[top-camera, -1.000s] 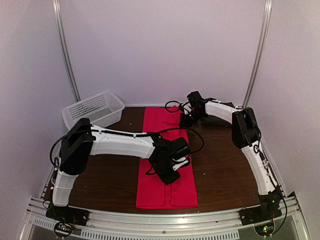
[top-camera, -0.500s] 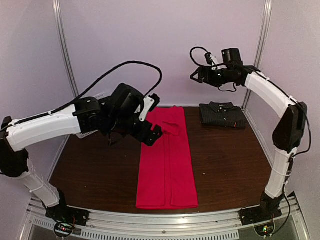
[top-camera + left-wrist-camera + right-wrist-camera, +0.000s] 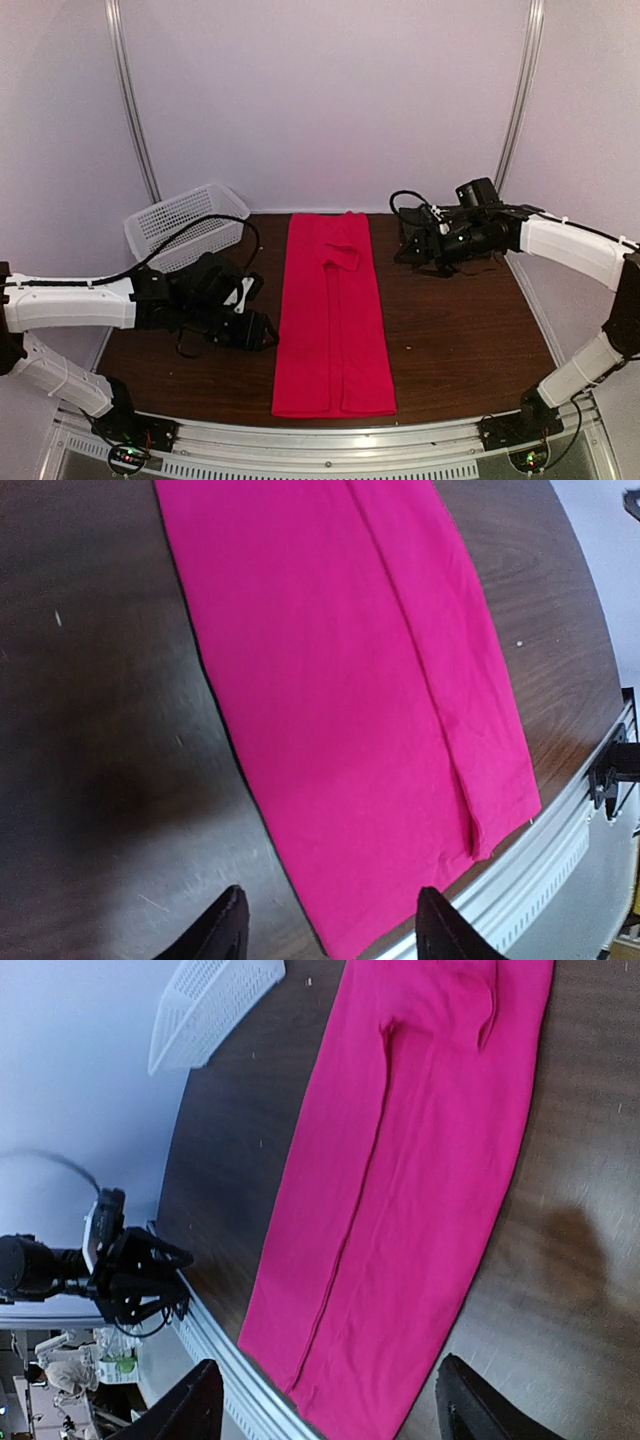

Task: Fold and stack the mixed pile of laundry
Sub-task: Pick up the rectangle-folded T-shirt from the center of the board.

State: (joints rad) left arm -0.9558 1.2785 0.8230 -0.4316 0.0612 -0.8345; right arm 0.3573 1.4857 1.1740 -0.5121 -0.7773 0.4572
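While left claw (image 3: 330, 925) and right claw (image 3: 330, 1400) are hovering spread, empty | red T-shirt (image 3: 330, 320) is lying folded, reaching near counter (image 3: 460, 330) edge | risk: pinching one layer, reopening fold.

From high behind, we see the whole counter (image 3: 460, 330); both wrist views look down close, sharing the red-pink T-shirt (image 3: 400, 1210).

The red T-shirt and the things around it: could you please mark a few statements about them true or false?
1. The red T-shirt lies in a long strip on the table. True.
2. The T-shirt lies in the basket. False: the basket stands apart from it, at the table's far left corner.
3. The left gripper is open, holding nothing. True.
4. The right gripper clamps the T-shirt. False: it is open, holding nothing.
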